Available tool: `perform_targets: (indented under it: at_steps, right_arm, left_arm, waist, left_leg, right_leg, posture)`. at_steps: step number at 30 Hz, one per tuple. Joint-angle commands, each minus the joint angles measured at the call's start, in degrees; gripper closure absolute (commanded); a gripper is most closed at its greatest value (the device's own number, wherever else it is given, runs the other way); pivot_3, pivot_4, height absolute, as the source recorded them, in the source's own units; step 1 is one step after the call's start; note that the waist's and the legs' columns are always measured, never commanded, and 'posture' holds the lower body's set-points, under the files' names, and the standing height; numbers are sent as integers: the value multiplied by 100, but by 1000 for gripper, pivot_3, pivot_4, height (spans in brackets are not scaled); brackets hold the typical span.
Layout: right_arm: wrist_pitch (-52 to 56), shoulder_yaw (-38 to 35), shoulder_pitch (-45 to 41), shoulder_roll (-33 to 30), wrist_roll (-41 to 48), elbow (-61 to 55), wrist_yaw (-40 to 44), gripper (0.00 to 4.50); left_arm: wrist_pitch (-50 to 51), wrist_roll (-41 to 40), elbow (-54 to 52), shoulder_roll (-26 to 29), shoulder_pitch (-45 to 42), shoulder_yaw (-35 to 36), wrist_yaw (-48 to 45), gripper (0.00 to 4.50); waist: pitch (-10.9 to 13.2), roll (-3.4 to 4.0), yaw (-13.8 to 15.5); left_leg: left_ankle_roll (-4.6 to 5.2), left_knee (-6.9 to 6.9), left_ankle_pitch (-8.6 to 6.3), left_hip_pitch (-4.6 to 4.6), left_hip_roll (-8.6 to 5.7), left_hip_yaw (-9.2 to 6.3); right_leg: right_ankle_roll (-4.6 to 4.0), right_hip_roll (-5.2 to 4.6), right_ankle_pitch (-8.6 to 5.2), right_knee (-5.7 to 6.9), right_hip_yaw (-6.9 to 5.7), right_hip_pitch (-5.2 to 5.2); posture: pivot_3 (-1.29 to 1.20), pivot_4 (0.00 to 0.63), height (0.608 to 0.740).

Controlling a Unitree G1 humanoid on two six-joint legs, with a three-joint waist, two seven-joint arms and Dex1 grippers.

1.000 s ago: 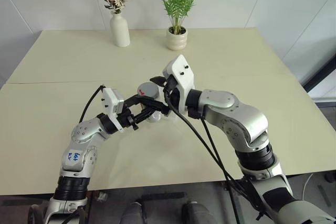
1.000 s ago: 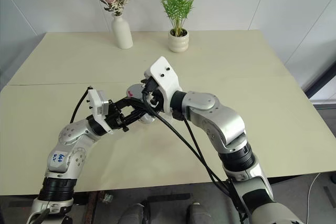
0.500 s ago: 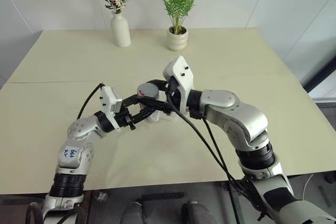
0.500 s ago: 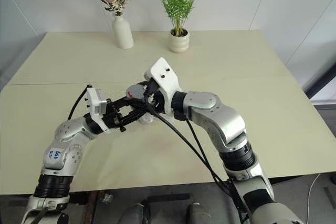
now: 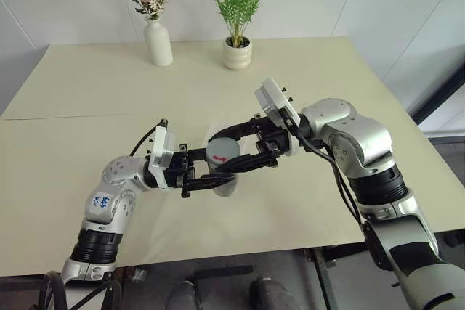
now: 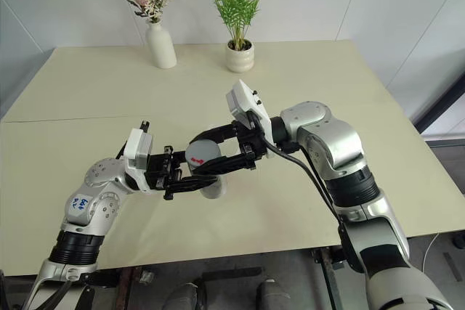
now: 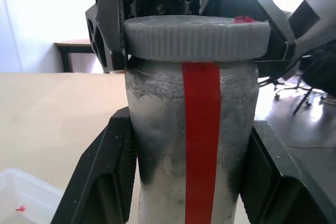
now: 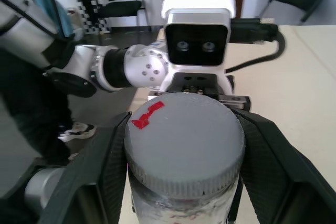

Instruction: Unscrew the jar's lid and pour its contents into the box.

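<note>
The left tool [image 5: 211,181] is clamped around the jar [image 7: 191,145], held above the table [image 5: 87,78]. The right tool [image 5: 236,162] is clenched on the grey lid [image 8: 184,142], which carries a red mark. No readable writing on either.

Colours of jar and lid
The clear jar [image 7: 189,145] bore a red vertical stripe; the ribbed grey lid [image 8: 184,142] carried a red mark.

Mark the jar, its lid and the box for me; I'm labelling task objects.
jar [image 7: 191,145], left wrist view, red stripe on its side.
lid [image 8: 184,142], right wrist view, flat top.
box [image 7: 23,195], left wrist view, clear rim.
</note>
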Motion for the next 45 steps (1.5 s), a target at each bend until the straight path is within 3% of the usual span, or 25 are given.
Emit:
perform_targets:
  at_steps: [1, 8, 14, 29, 45]
  right_arm:
    - [-286, 4, -315, 245, 336, -170, 591, 1910]
    - [-384, 34, -318, 285, 266, 38, 762, 1910]
    - [-117, -111, -241, 347, 346, -48, 454, 44]
    - [-1038, -468, -29, 395, -28, 142, -281, 44]
    - [-373, -455, 507, 573, 79, -732, -1401, 44]
  left_arm:
    - [-14, 169, 179, 19, -41, -93, -58, 2346]
    - [-138, 198, 327, -39, -141, -63, -67, 2346]
    - [-194, 173, 325, -60, -124, 1, -53, 2346]
    - [-188, 49, 29, -74, 94, 280, 185, 2346]
    - [-308, 140, 159, -127, 82, 297, 286, 2346]
  waist:
    - [0, 0, 4]
    - [0, 0, 3]
    - [0, 0, 4]
    - [0, 0, 0]
    - [0, 0, 0]
  left_leg:
    - [0, 0, 0, 0, 0, 0]
    - [-2, 4, -1, 0, 0, -1]
    - [-5, 4, -1, 0, 2, -2]
    - [-6, 8, 0, 0, 1, -2]
    - [-8, 8, 1, 1, 1, -2]
  right_leg:
    - [0, 0, 0, 0, 0, 0]
    - [0, -2, 0, 2, 0, 0]
    - [-2, -1, -1, 9, 1, -3]
    - [-2, -3, -1, 15, 1, -4]
    - [-3, -3, -1, 19, 2, -4]
  posture:
    - [0, 150, 740]
    - [0, 150, 740]
    - [0, 150, 740]
    - [0, 150, 740]
    - [0, 150, 740]
